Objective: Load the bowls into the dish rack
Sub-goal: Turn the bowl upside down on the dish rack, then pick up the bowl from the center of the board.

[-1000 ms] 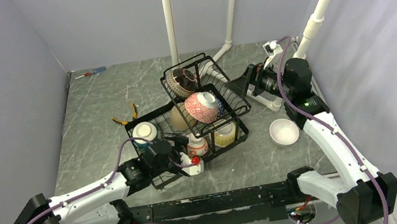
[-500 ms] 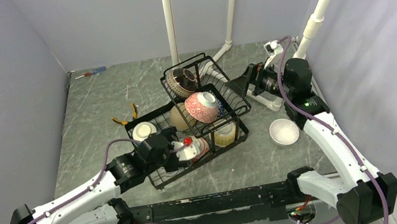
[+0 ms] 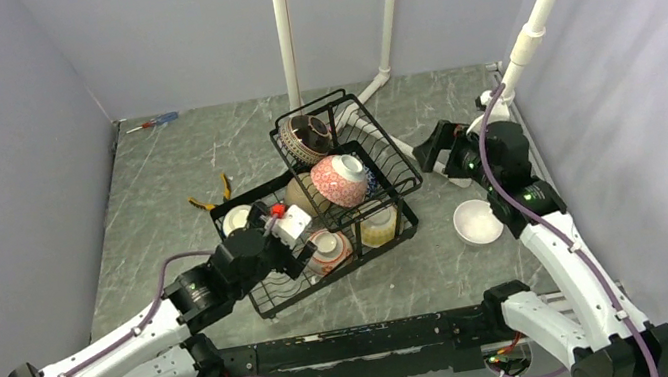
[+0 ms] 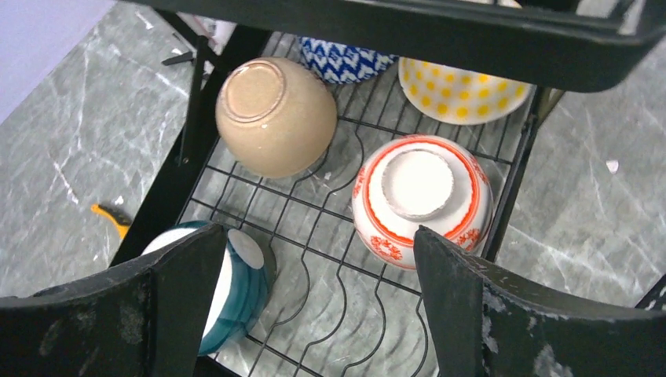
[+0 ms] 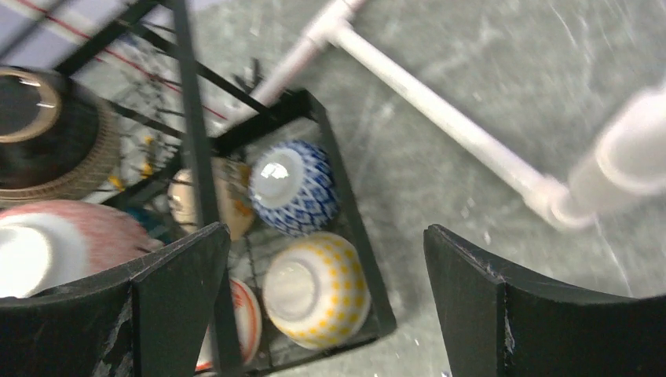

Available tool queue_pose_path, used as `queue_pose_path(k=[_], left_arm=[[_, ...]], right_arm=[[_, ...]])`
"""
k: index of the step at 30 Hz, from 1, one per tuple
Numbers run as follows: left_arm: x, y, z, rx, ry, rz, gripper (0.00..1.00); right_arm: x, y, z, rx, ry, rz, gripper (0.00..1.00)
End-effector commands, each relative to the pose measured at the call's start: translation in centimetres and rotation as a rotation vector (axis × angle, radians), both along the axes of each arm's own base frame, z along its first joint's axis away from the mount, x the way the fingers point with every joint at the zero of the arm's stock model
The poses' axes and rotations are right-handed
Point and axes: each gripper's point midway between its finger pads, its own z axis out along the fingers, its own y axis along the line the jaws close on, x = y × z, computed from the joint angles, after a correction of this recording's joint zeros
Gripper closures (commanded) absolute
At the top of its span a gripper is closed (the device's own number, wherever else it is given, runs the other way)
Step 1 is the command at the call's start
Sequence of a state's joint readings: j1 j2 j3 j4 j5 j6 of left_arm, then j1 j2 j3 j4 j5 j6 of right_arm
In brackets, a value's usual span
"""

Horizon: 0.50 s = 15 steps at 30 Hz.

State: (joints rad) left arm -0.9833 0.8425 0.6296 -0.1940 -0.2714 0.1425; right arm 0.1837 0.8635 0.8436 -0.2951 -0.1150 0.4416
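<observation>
- Pale walls close in a grey marble table (image 3: 156,176); the rack (image 3: 352,265) stands mid-table.
- The left gripper (image 4: 318,243) hangs over the rack's lower tray, jaws wide, holding nothing.
- Under it are a tan bowl (image 4: 275,118) and a red-white bowl (image 4: 420,196), both upside down, and a tilted teal bowl (image 4: 236,283).
- A yellow bowl (image 4: 463,86) and a blue bowl (image 4: 342,61) sit beneath the top basket (image 3: 397,163), which holds a brown bowl (image 3: 307,137) and a pink bowl (image 3: 339,180).
- The right gripper (image 5: 326,236) hovers by the rack's right end, wide open, empty.
- A white bowl (image 3: 477,221) lies on the table, right of the rack.
</observation>
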Motion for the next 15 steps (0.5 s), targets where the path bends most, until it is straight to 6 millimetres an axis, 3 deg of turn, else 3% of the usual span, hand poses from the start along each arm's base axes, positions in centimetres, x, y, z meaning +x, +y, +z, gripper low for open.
queue_pose_path(k=[1,9,15], left_arm=[[1.1,1.6,2.9,-0.176,-0.04,0.171,0.06],[2.8,6.7,2.5,-0.297,-0.001,0.6,0.05],[3.0,9.1,1.7,-0.231,0.033,0.794,0.05]], right_arm=[[-2.1,-3.3,-5.9,-0.033,0.212,-0.195,0.02],[-5.2,-4.2,-13.7,0.006,0.498,-0.329,0.03],[-5.7,-6.1,-17.0,-0.074,0.599,-0.442,0.05]])
